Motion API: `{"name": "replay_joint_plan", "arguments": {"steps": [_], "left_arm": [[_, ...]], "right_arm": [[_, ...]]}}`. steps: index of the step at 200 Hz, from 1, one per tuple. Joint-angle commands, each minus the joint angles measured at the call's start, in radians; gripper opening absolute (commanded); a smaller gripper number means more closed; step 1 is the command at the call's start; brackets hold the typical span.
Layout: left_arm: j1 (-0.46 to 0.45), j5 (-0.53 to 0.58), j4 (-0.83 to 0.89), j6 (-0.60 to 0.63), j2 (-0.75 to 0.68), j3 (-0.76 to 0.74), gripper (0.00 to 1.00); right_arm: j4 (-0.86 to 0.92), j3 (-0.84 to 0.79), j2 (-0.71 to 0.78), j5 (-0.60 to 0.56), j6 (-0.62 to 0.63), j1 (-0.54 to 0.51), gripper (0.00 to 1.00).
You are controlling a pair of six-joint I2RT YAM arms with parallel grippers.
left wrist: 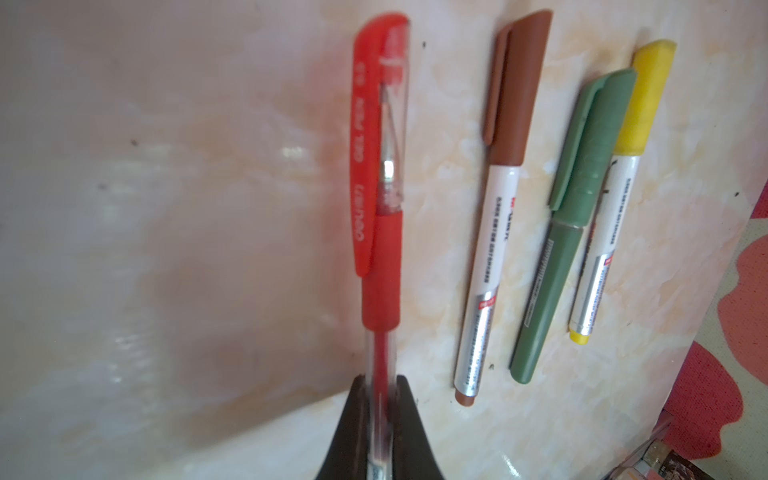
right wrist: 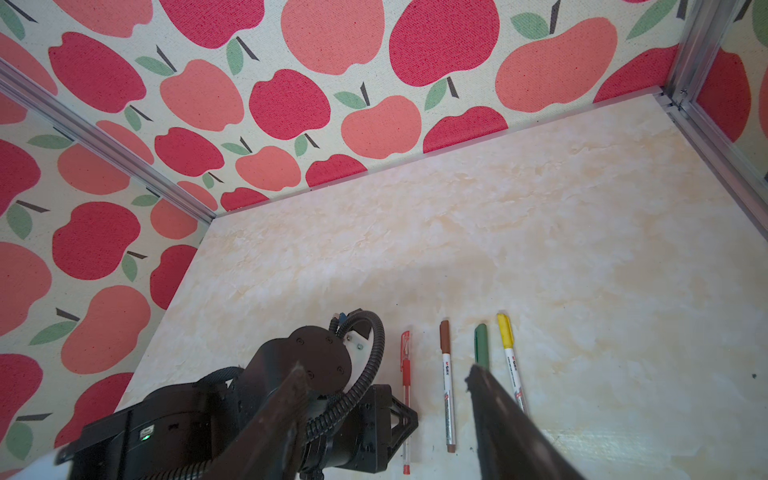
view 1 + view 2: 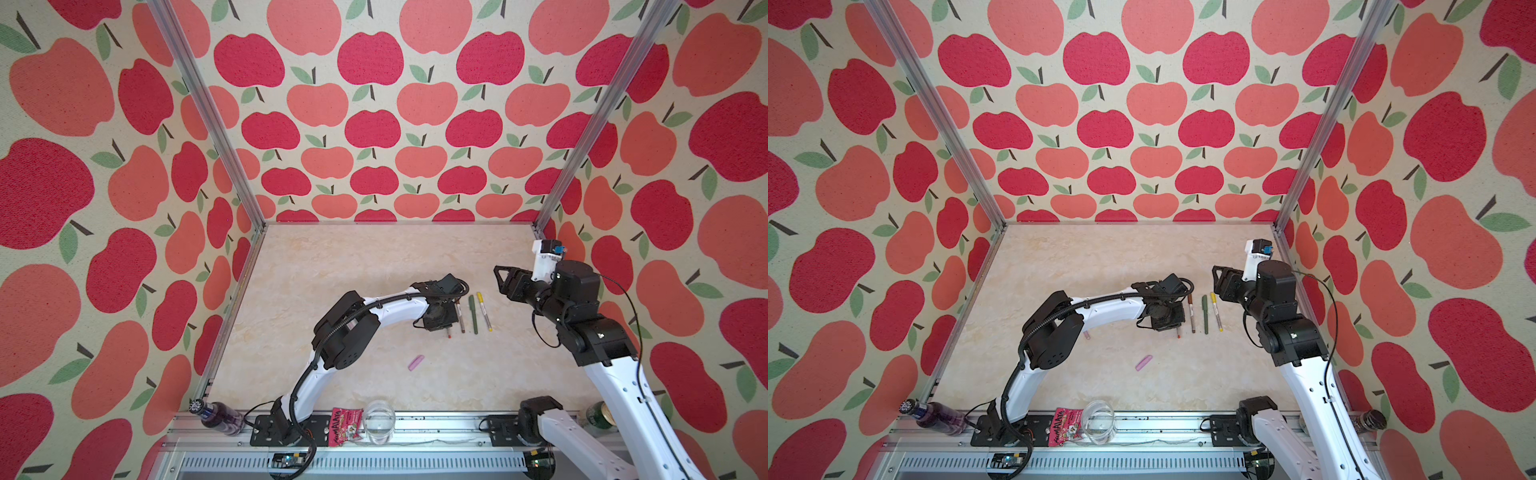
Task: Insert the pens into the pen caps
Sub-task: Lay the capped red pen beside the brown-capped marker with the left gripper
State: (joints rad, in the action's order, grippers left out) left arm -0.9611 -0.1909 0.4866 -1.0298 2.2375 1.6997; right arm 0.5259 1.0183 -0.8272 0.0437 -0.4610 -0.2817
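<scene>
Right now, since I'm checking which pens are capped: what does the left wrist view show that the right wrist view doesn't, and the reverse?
Only the left wrist view: close up, the left pincer shut on the clear barrel of the red pen, the tip visible inside its red cap. Only the right wrist view: the right pincer, open, plus the left arm. Both: the red pen, brown-capped pen, green pen and yellow-capped pen, all capped, in a row.

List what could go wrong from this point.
1. The left gripper is shut on the red pen near its tail, close beside the brown-capped pen. Opening or pulling away could roll the red pen into that row.
2. The pink cap lies loose, apart from the row and near the left arm. A sweep of that arm could knock it away.
</scene>
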Motion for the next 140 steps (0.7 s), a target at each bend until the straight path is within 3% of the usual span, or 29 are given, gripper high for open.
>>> {"name": "replay_joint_plan", "arguments": {"steps": [1, 82, 140], "left_arm": [[-0.005, 0.005, 0.071, 0.019, 0.042, 0.051, 0.06], [-0.001, 0.009, 0.138, 0.040, 0.087, 0.119, 0.22], [0.004, 0.007, 0.126, 0.051, 0.084, 0.118, 0.23]], "right_arm": [[-0.012, -0.011, 0.014, 0.018, -0.003, 0.008, 0.64], [-0.012, -0.020, 0.039, 0.017, 0.002, 0.024, 0.64], [-0.008, -0.026, 0.048, 0.023, 0.007, 0.036, 0.64]]}}
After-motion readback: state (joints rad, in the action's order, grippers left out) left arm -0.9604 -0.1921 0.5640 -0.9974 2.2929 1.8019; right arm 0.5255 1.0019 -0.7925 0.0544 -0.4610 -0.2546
